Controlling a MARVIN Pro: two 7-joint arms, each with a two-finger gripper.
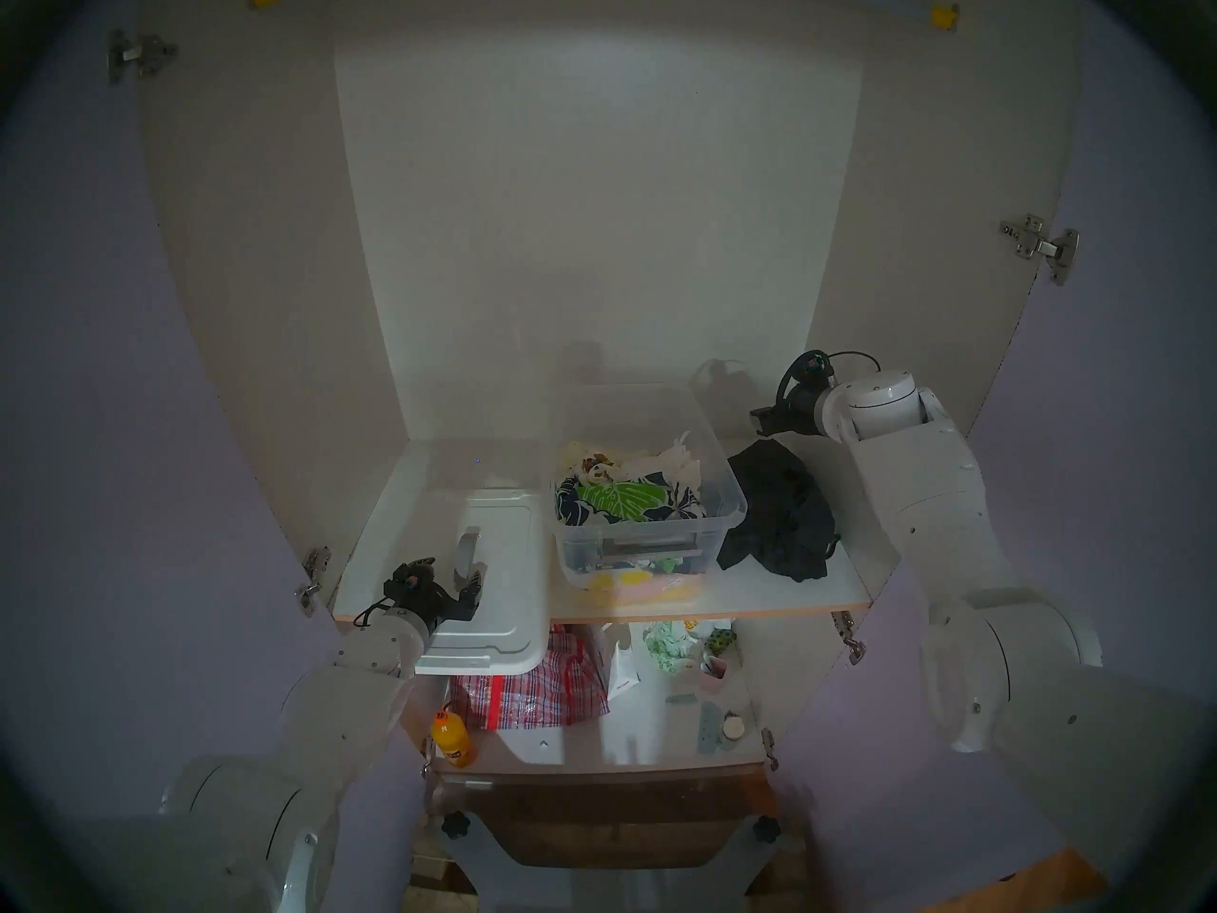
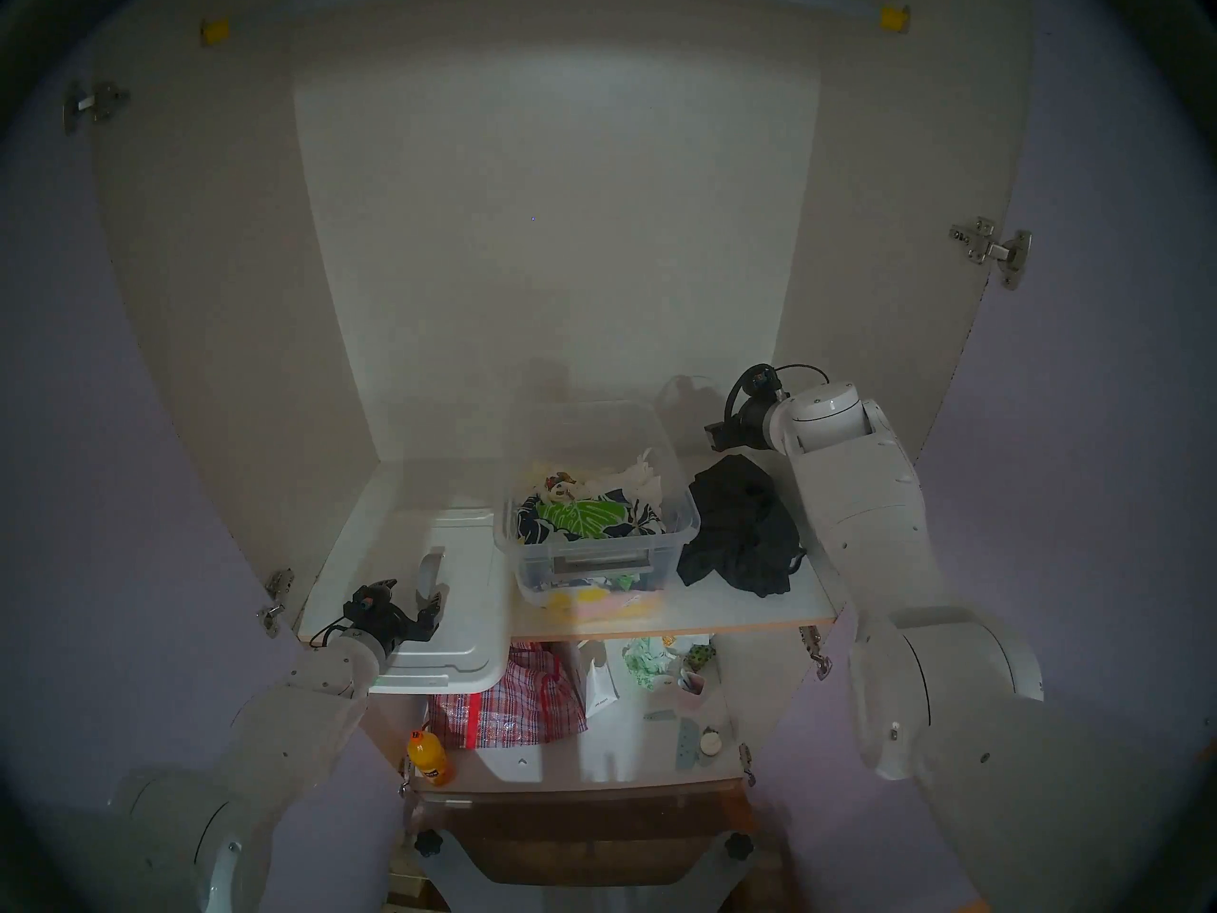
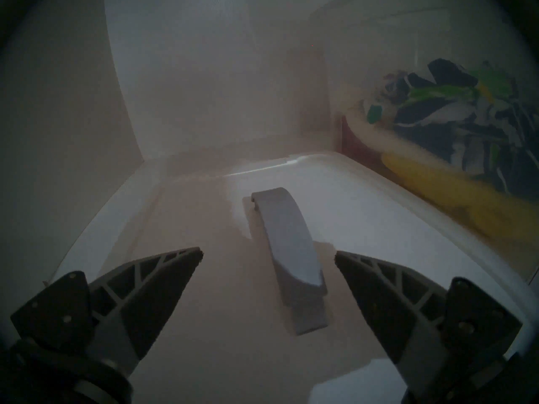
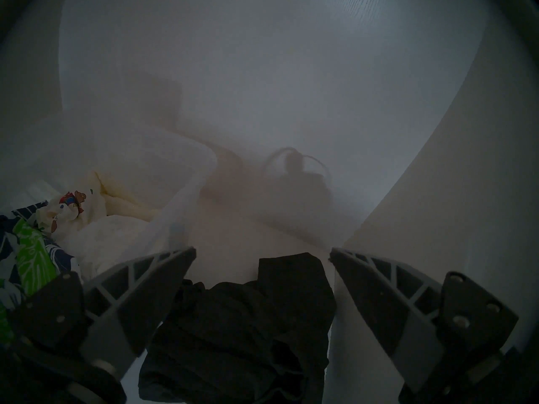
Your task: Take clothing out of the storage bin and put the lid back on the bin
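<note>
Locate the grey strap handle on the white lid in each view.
Head stereo left: grey strap handle, lower left, just ahead of the left gripper.
Head stereo right: lower left.
Left wrist: centre, between the open jaws.
Right wrist: not in view.
Shared landmark: clear plastic storage bin right of it.

Black clothing heaped right of open bin — lid left.

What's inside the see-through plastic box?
The clear plastic storage bin holds a navy cloth with green leaf print on top, white and cartoon-print fabrics behind it, and yellow and pink pieces at the bottom. Whatever lies beneath the middle is covered.
</note>
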